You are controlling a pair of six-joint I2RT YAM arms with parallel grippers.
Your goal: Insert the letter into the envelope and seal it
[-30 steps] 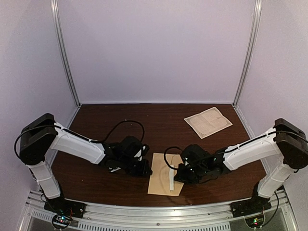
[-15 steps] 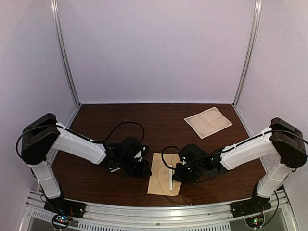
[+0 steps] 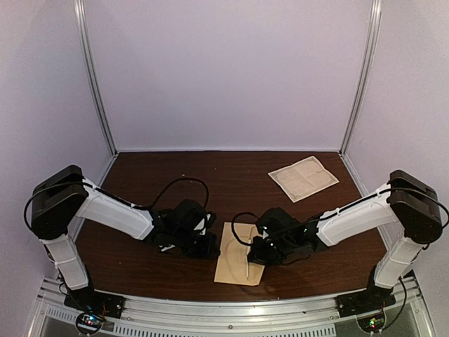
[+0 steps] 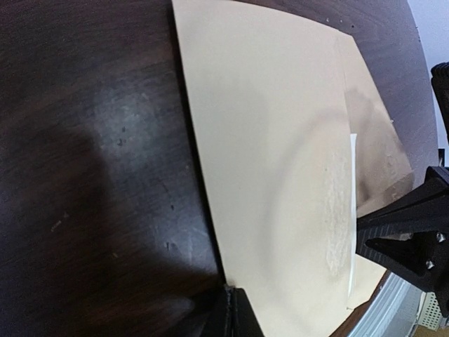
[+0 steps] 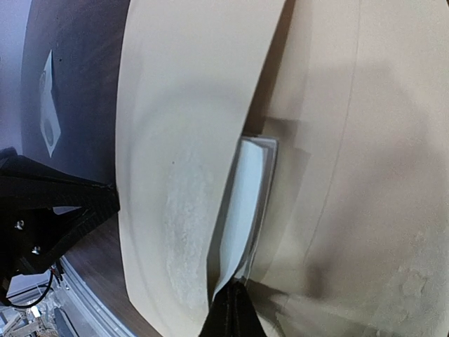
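Dark brown tabletop [image 3: 140,274], faintly glossy and scuffed with small pits, runs back from a ribbed aluminium rail [image 3: 231,319] at its near edge.

Just beyond the rail, roughly midway between the two arms, lies the envelope [image 3: 231,270]. It is a flat rectangle of matte tan kraft paper with its long side running away from the rail. Its flap [image 5: 175,140] lies open and flat on the right side, with a paler, rougher band along its inner face. Under the front panel, a folded white letter [image 5: 245,196] sits in the envelope's mouth with its layered edges showing.

The left gripper [image 4: 228,314] has its black fingertips pressed together at the envelope's left edge. Whether paper is nipped between them is not clear. The right gripper [image 5: 235,312] is shut against the outer edge of the letter.

Well apart at the far right lies a pale, off-white sheet [image 3: 303,177], roughly square and crossed by fold creases. Behind it rise plain lavender walls [image 3: 224,70] framed by slim metal posts [image 3: 95,77].
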